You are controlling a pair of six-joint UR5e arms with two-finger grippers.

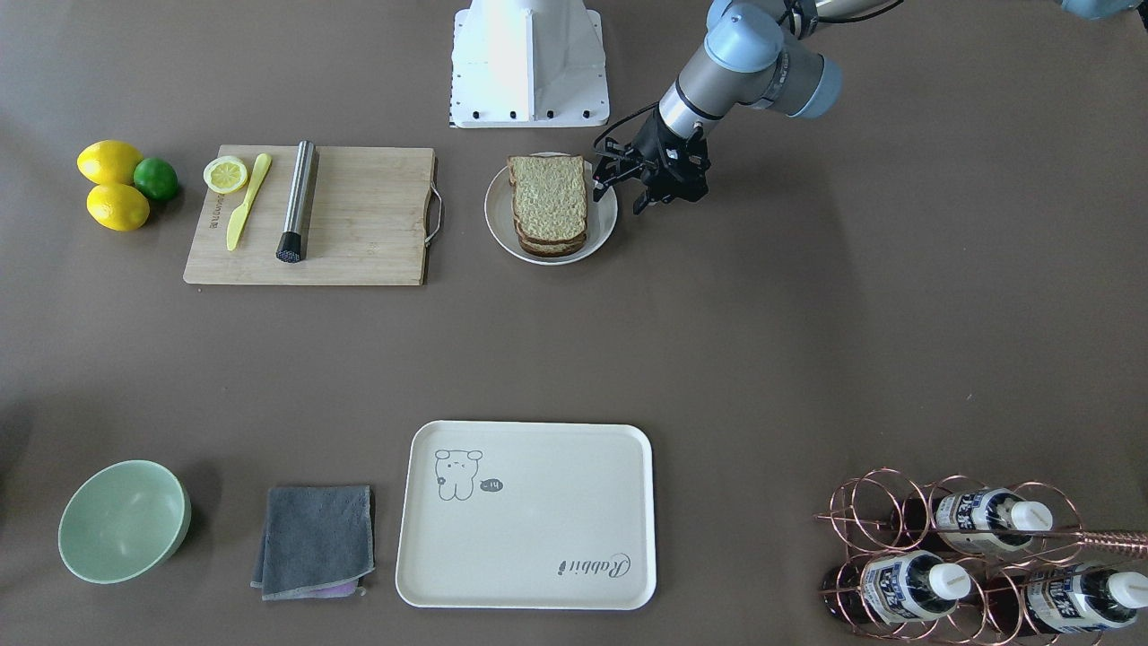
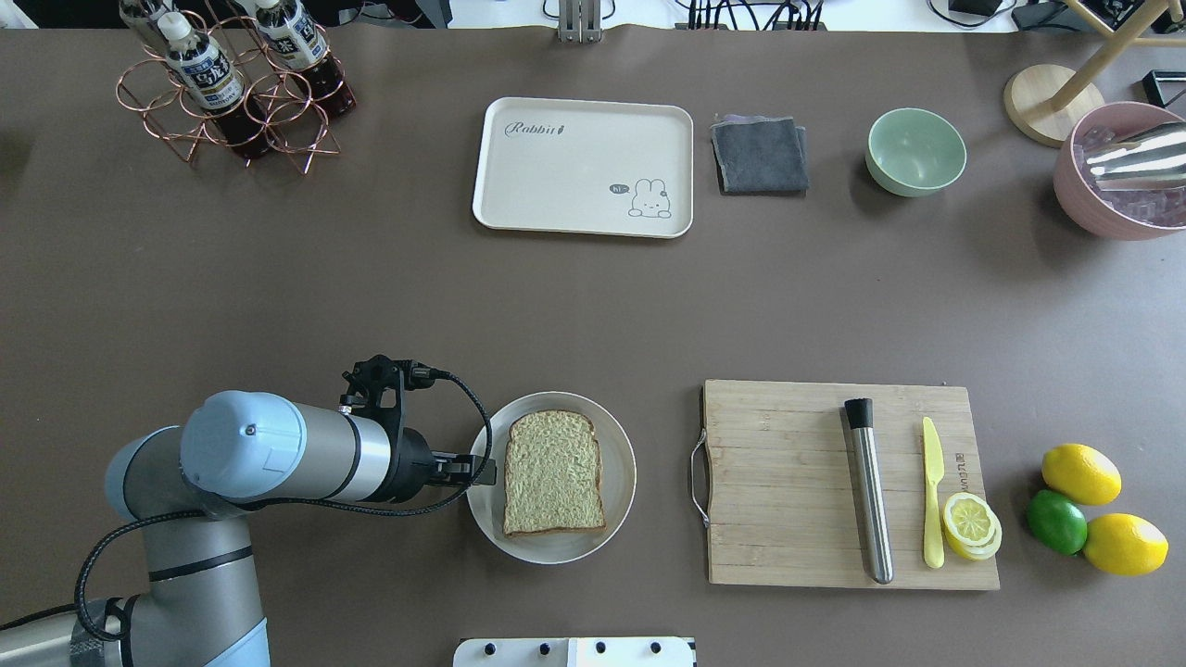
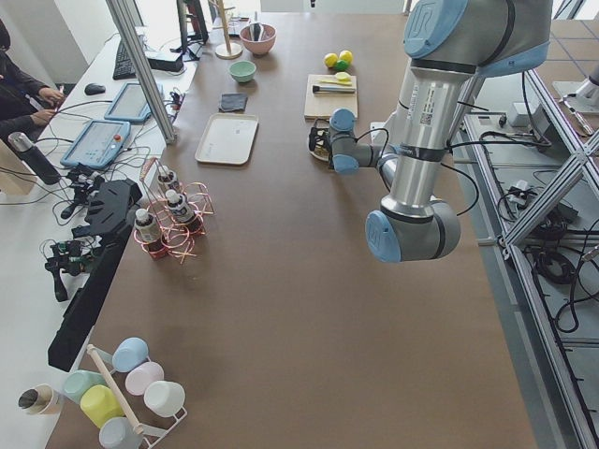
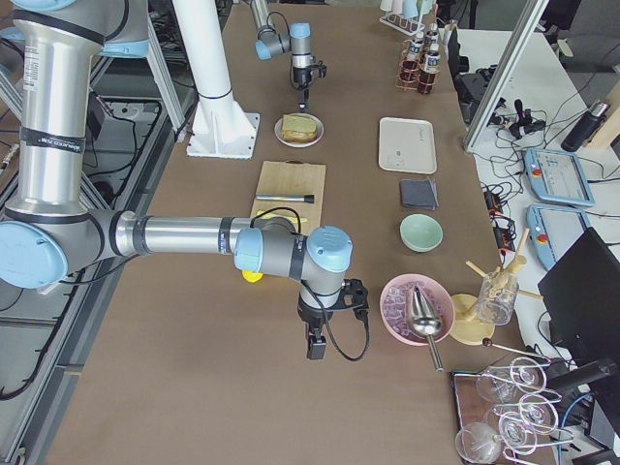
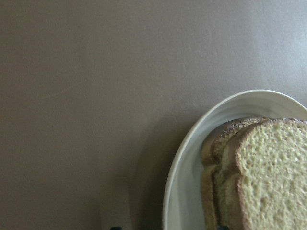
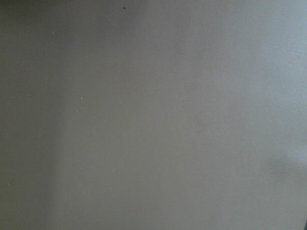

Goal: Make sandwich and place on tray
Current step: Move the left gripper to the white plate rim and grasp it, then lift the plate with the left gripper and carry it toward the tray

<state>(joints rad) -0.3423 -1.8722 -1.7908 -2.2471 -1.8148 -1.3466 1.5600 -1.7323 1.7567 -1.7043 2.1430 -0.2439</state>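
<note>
A stack of speckled tan bread slices point(image 1: 549, 205) lies on a round white plate point(image 1: 496, 215) near the robot's base; no egg shows. It also shows in the overhead view point(image 2: 553, 472) and the left wrist view point(image 5: 261, 177). My left gripper point(image 1: 619, 196) is open and empty, low beside the plate's edge, pointing at the bread point(image 2: 480, 469). The cream tray point(image 1: 527, 514) with the "Rabbit" script lies bare on the far side of the table point(image 2: 584, 167). My right gripper point(image 4: 315, 344) hangs over bare table far from the bread; I cannot tell whether it is open or closed.
A wooden cutting board point(image 2: 797, 482) holds a steel cylinder point(image 2: 868, 491), a yellow knife and a lemon half. Lemons and a lime point(image 2: 1056, 521) lie beyond it. A grey cloth point(image 2: 760, 154), a green bowl point(image 2: 915, 151), a pink bowl and a copper bottle rack point(image 2: 236, 83) line the far edge.
</note>
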